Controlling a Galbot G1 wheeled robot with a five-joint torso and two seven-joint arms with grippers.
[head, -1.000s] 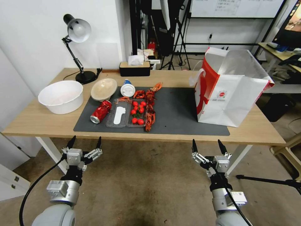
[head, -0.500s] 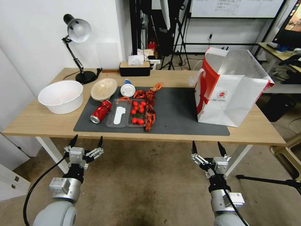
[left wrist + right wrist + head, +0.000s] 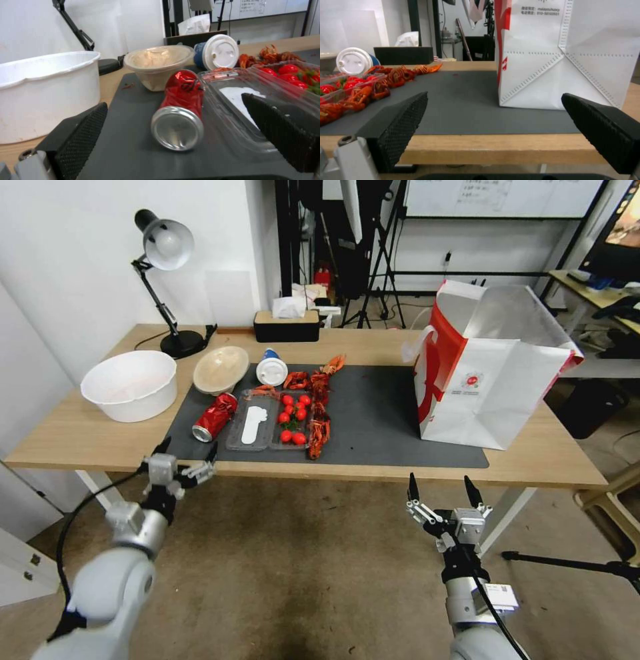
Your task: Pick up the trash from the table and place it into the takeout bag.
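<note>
Your left gripper (image 3: 185, 453), jaws spread and empty, faces the crushed can (image 3: 180, 110) on the dark grey mat; right gripper (image 3: 440, 492), likewise, sits in front of the table's edge facing the takeout bag (image 3: 490, 373).

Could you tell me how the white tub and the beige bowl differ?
The white tub is larger and sits upright on bare wood; the beige bowl is smaller, shallower and tilted at the mat edge. The tub is white plastic, the bowl pale tan. Both are round and on the table.
</note>
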